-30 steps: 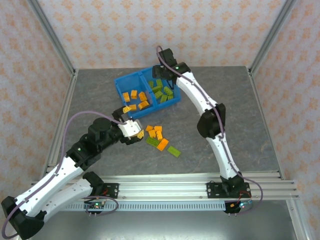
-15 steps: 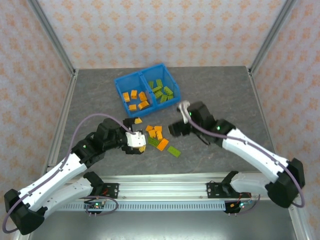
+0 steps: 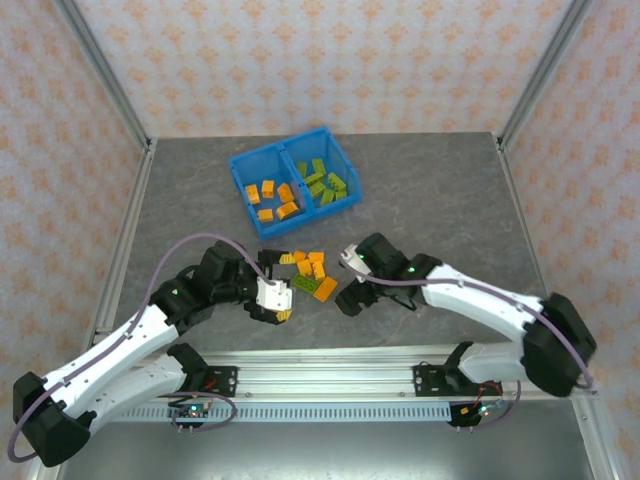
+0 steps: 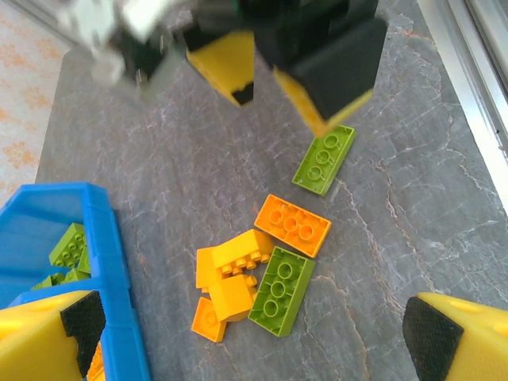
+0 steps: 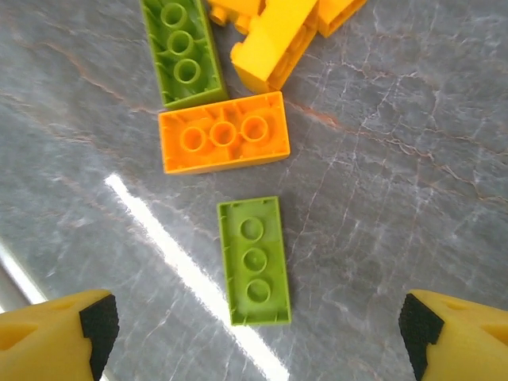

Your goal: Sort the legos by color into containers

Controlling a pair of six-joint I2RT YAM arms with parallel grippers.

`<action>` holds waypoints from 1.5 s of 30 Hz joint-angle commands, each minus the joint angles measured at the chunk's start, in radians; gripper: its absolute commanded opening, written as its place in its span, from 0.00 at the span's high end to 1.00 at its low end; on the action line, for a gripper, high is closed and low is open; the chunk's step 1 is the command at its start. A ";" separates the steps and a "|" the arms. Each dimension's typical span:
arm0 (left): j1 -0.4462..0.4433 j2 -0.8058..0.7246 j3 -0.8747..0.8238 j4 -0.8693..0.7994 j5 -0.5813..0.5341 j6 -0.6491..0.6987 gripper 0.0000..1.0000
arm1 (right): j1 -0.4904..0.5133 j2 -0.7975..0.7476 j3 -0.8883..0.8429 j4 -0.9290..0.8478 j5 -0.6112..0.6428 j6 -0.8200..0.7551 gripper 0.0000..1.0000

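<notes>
Checking overhead plus both wrist cams.

Left hand (image 4: 254, 332) is released. Its fingers (image 4: 468, 337) are spread wide with nothing between them. On the overhead it hangs at the near-left edge of the loose legos (image 3: 312, 268), which lie mid-surface.

Right hand (image 5: 255, 329) is also released, pads wide apart, nothing held. It sits at the near-right edge of the same pile, facing the left hand across it.

Right wrist cam:
- A lone green brick (image 5: 254, 260) lies flat on the surface (image 5: 381, 198). It is roughly centred between the two fingers and touches neither.
- Just past it an orange brick (image 5: 222, 143) lies flat, separated from it by a thin gap.
- The orange brick's far edge butts against a second green brick (image 5: 181, 51).
- Beside that I see a heap of yellow-orange bricks (image 5: 274, 40), tilted and stacked on each other. I can't count them cleanly.

The blue bin (image 3: 258, 150) is at the far middle of the surface, close to the pile and to the left hand, apart from the right hand.
- The left compartment (image 3: 240, 190) holds orange pieces (image 3: 270, 195).
- The right compartment (image 3: 346, 172) holds green pieces (image 3: 325, 180).
- I see no mixed colours in either one from the overhead.

Both colours are still loose on the surface, so the sort isn't done.
</notes>
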State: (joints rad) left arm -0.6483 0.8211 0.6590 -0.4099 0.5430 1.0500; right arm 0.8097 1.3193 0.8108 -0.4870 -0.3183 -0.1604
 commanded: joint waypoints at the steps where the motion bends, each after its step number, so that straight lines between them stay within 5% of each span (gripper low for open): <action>1: -0.010 0.004 -0.003 -0.011 0.040 0.017 0.00 | 0.025 0.125 0.101 -0.064 0.043 0.064 0.09; 7: -0.010 0.006 -0.002 -0.011 0.032 0.016 0.00 | 0.049 0.178 0.066 -0.002 0.050 0.137 0.10; 19: -0.010 0.003 0.001 -0.007 0.041 0.010 0.00 | 0.126 0.322 0.173 -0.198 0.195 0.175 0.20; 29: -0.010 -0.005 -0.001 0.002 0.037 0.011 0.00 | 0.161 0.402 0.195 -0.188 0.216 0.222 0.39; 36: -0.010 -0.012 -0.003 0.013 0.017 0.010 0.00 | 0.161 0.399 0.196 -0.163 0.221 0.246 0.68; 45: -0.010 -0.035 -0.006 0.047 0.000 -0.029 0.00 | 0.153 0.183 0.191 -0.013 0.310 0.325 0.77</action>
State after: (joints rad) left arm -0.6483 0.8024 0.6586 -0.3981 0.5625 1.0447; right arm 0.9726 1.5997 0.9928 -0.5781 -0.0952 0.1204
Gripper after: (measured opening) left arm 0.996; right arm 0.298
